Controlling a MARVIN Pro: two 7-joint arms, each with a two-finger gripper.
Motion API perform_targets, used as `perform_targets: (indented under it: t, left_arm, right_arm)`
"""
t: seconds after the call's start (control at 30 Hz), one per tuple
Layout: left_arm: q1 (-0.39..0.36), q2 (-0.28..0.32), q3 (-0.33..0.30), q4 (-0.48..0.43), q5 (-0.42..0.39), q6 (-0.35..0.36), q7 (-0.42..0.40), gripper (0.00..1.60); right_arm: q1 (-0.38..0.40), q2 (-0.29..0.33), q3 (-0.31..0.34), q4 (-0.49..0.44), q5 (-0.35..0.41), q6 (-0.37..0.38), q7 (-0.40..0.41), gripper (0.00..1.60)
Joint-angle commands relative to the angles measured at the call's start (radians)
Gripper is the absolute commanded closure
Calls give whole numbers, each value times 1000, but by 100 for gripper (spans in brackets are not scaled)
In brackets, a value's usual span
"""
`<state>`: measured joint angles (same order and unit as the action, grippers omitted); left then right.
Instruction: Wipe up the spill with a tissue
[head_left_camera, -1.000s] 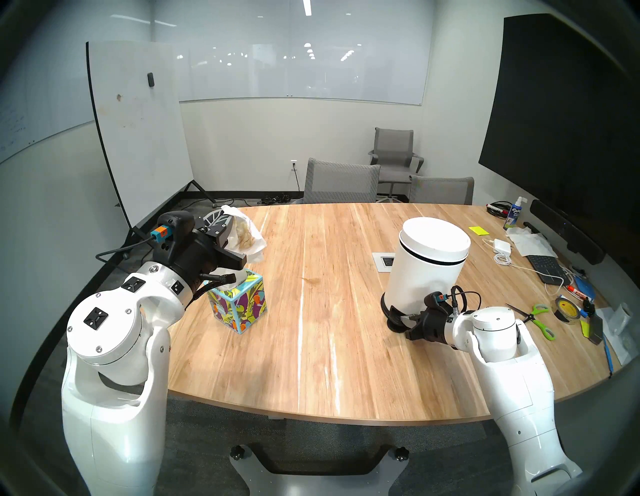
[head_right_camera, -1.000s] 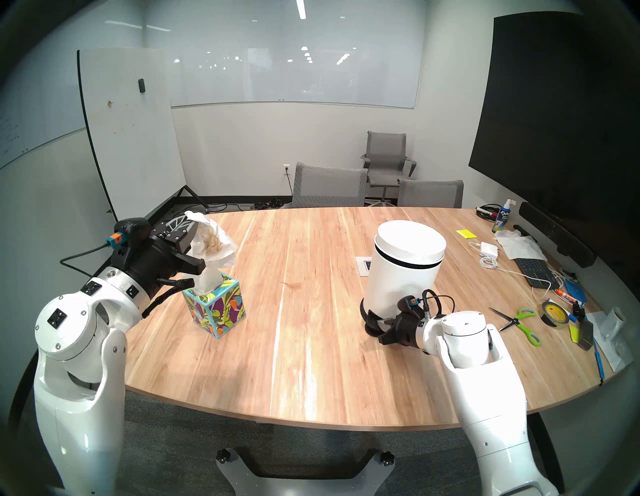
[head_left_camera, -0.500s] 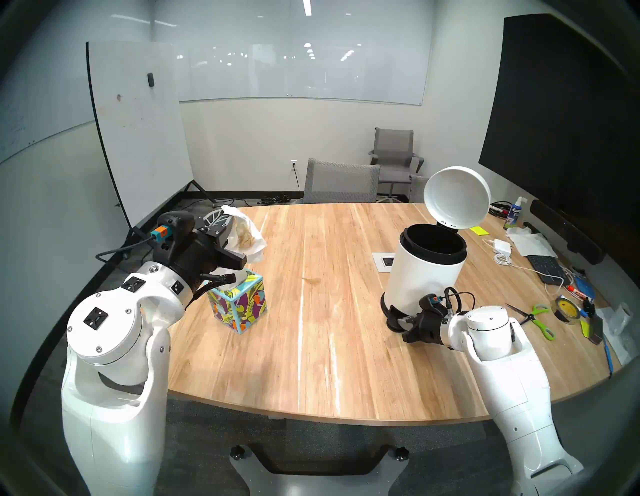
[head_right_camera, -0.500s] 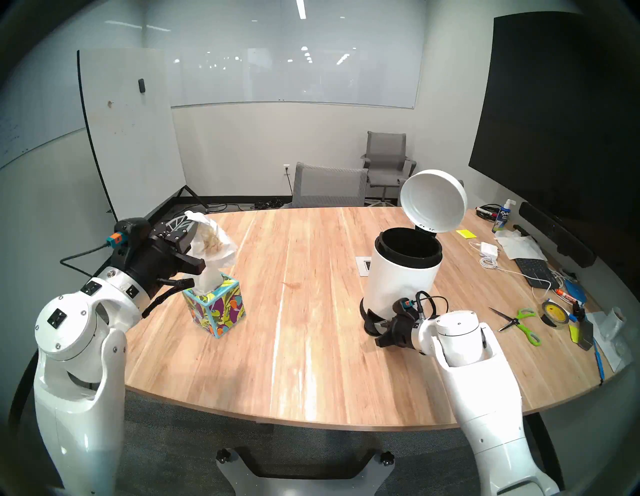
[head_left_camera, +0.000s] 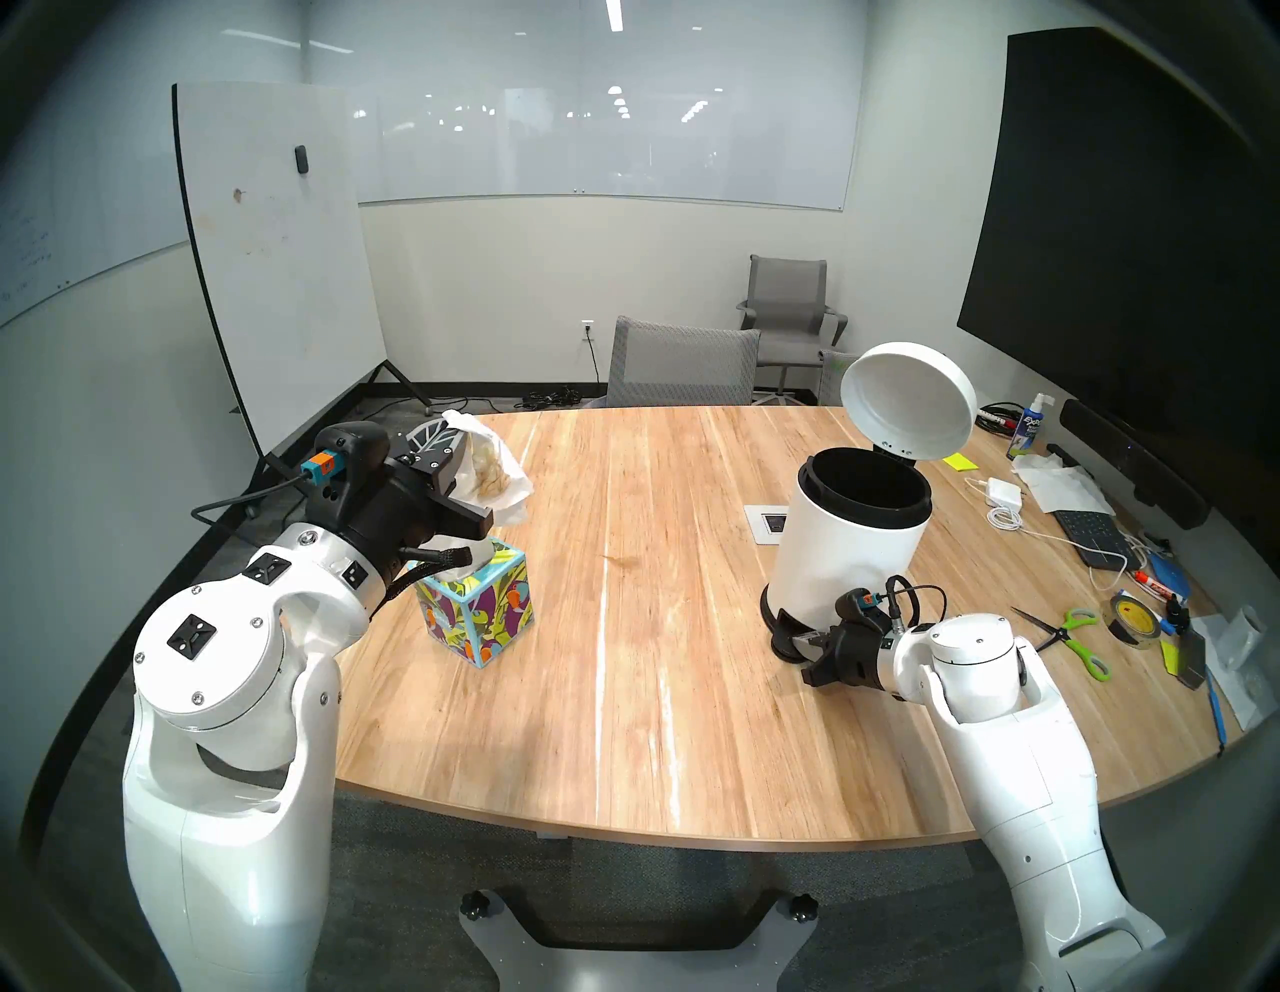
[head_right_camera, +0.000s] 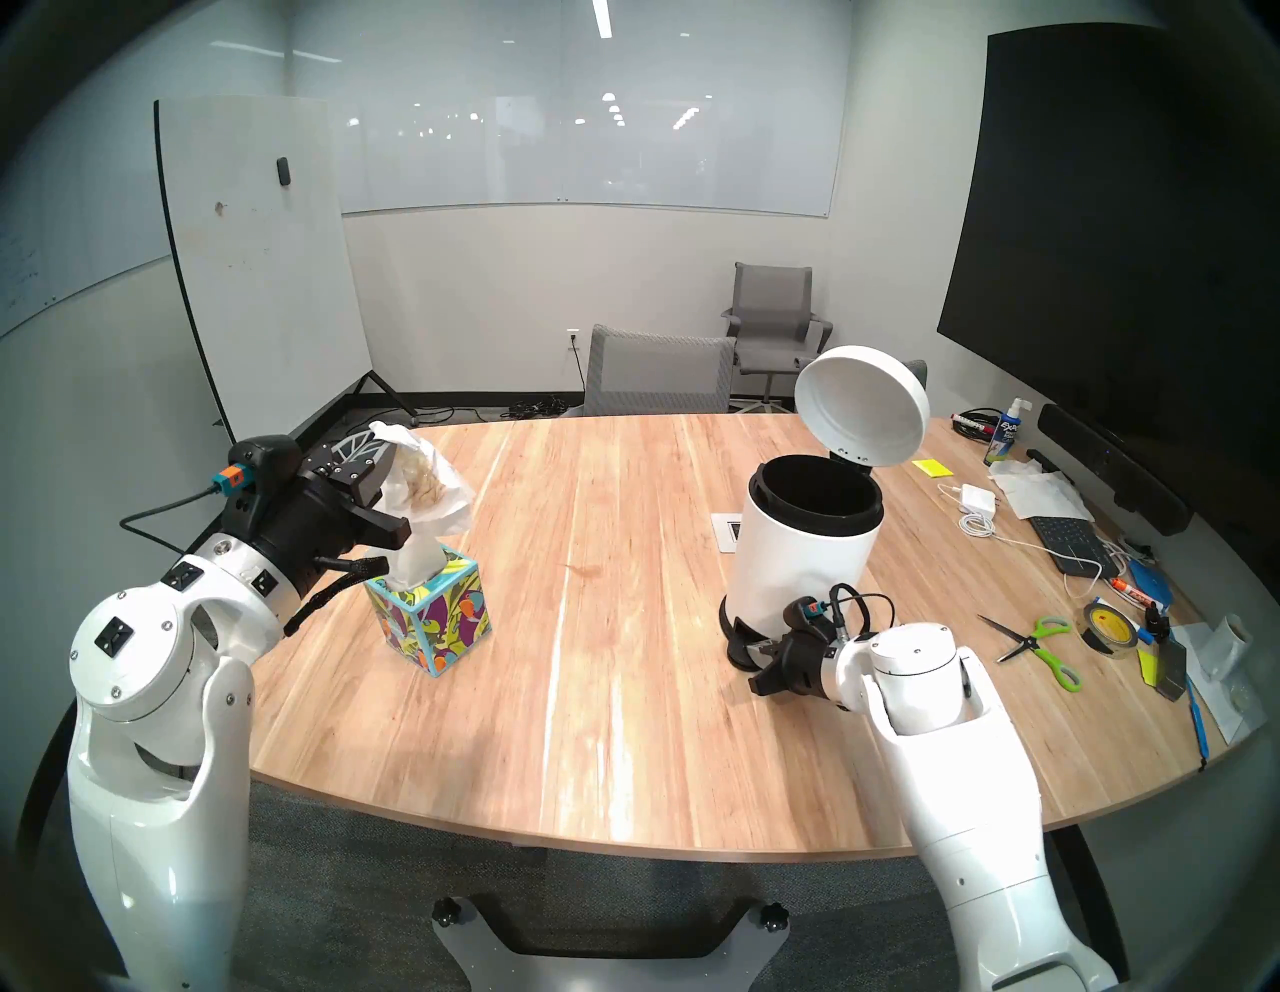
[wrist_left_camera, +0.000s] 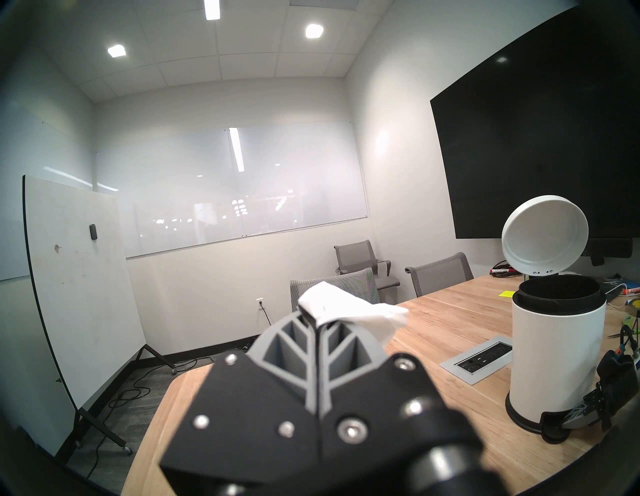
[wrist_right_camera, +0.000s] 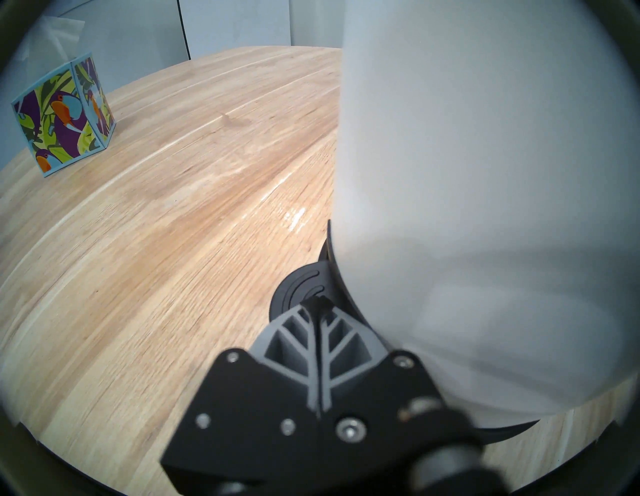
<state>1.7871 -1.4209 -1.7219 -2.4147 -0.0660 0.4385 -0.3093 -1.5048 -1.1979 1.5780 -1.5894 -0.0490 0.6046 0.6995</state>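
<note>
My left gripper (head_left_camera: 451, 428) is shut on the tissue (head_left_camera: 495, 474), a crumpled white sheet with a yellow-brown stain, held in the air above the leaf-print tissue box (head_left_camera: 478, 609). In the left wrist view the tissue (wrist_left_camera: 349, 315) sticks out past the closed fingertips. No spill shows on the wooden table; the faint brown mark mid-way between box and bin is a knot in the grain. My right gripper (head_left_camera: 796, 637) is shut with nothing in it. Its tips rest on the black pedal (wrist_right_camera: 298, 284) of the white bin (head_left_camera: 852, 547), whose lid (head_left_camera: 907, 402) stands open.
A white socket plate (head_left_camera: 769, 523) lies just left of the bin. Scissors (head_left_camera: 1070, 630), a tape roll (head_left_camera: 1129, 616), cables and papers crowd the table's right end. Grey chairs (head_left_camera: 682, 367) stand at the far side.
The bin's lid has swung from shut to fully open as my right gripper sank slightly on the pedal. The left arm and tissue have not moved.
</note>
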Motion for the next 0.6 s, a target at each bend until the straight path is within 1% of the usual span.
perform_targets:
  t: [0.0, 0.57]
  left_arm:
    - [0, 2, 2, -27, 2, -7, -2, 160]
    - [0, 4, 3, -27, 0, -7, 0, 160]
  right_arm:
    - [-24, 6, -30, 9, -6, 10, 24, 160]
    - [-24, 1, -25, 9, -17, 10, 34, 160]
